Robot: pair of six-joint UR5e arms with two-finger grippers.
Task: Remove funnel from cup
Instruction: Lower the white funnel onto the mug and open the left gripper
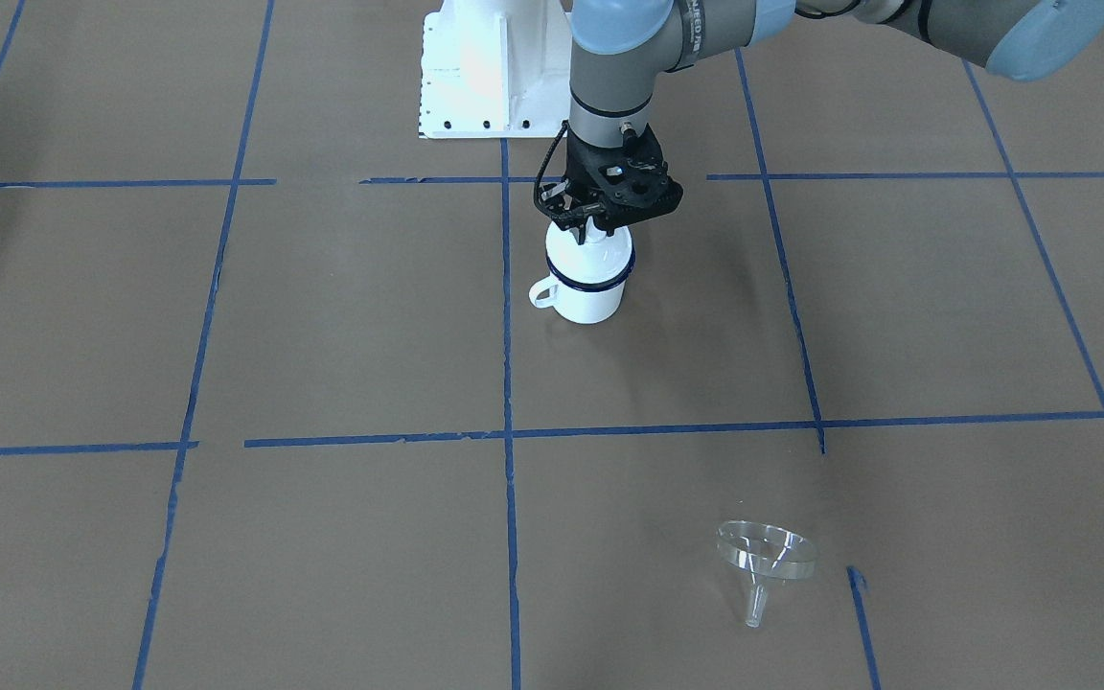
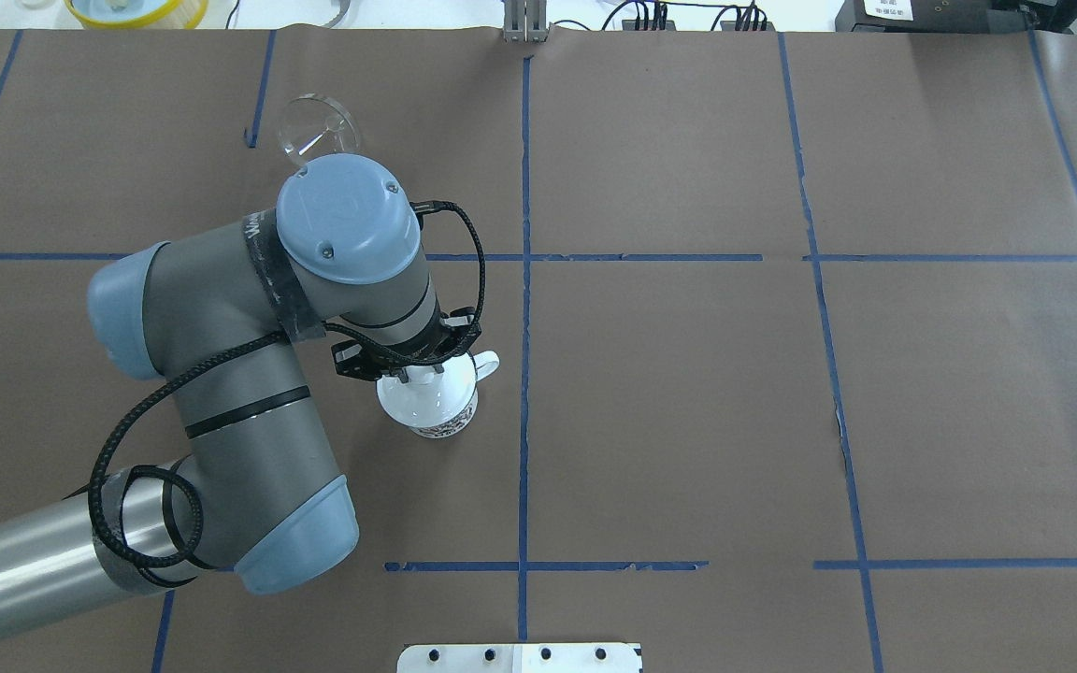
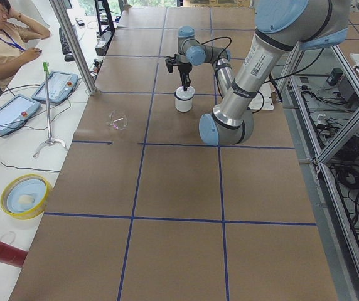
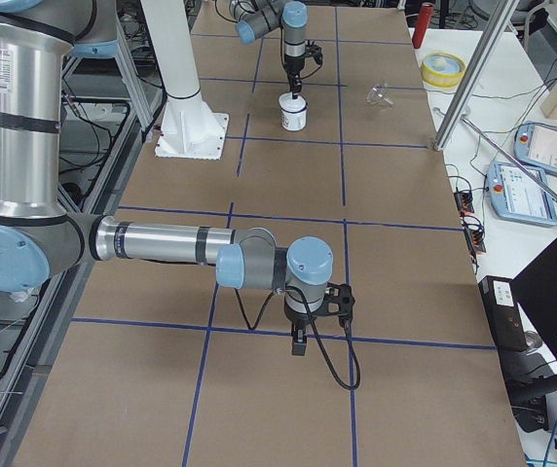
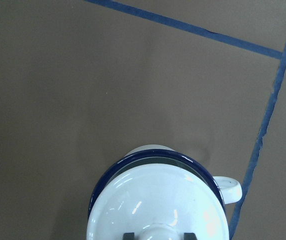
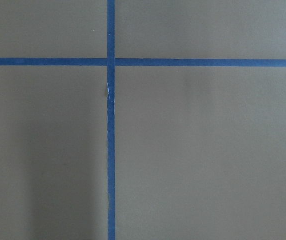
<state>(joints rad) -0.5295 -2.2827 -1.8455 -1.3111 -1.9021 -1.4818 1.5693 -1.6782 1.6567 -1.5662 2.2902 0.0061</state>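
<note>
Currently the funnel (image 1: pixel 766 554) is out of the cup (image 1: pixel 590 299) and lies tipped on the brown bench (image 1: pixel 322 335), resting on its cone rim and spout. It is well apart from the cup, in the grid square on the operators' side and toward the robot's left. The cup stands upright near the centre of the bench, just beside a blue tape line (image 1: pixel 506 316), and its loop handle (image 1: pixel 540 292) points toward that line. A white domed lid (image 1: pixel 576 257) sits on the cup and covers its opening; the dark blue rim shows around the lid's edge. The left gripper (image 1: pixel 583 230) hangs vertically over the cup, pointing straight down. In the left wrist view its jaws are set narrow, and the two fingertips (image 5: pixel 128 235) press against either side of the lid knob (image 5: pixel 158 232). The right gripper (image 4: pixel 299 342) hovers low over bare bench near a tape crossing, well away from the cup and the funnel. It appears only in the exterior right view, and its jaws are fully open.
</note>
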